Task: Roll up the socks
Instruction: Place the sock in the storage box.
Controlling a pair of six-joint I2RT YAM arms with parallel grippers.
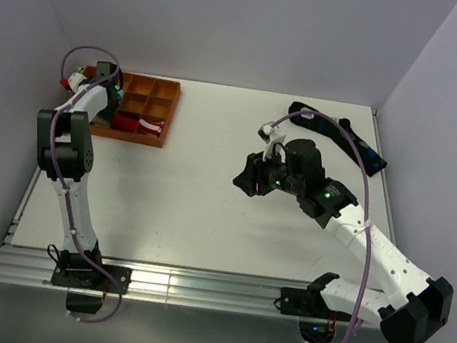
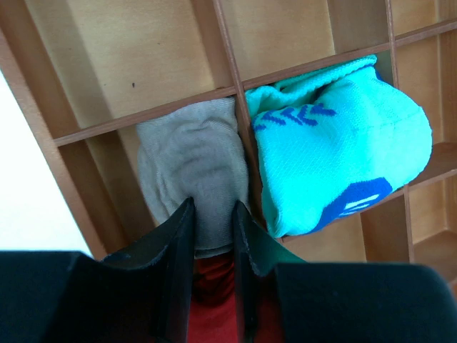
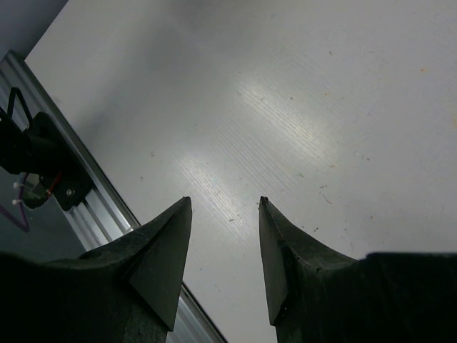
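The socks [image 2: 191,161] are a beige roll, lying in a compartment of the wooden tray [image 2: 143,64] at the table's back left. My left gripper [image 2: 212,204] is shut on the roll, one finger on each side of the fabric. In the top view the left gripper [image 1: 105,89] is over the tray's left end and hides the roll. My right gripper [image 3: 225,200] is open and empty above the bare table, right of centre [image 1: 249,179].
A teal rolled bundle [image 2: 335,143] fills the compartment behind the beige roll. A red-and-white bundle [image 1: 142,126] lies in the tray's [image 1: 161,91] front row. A long black sock [image 1: 338,137] lies at the back right. The metal rail [image 3: 78,207] marks the near edge.
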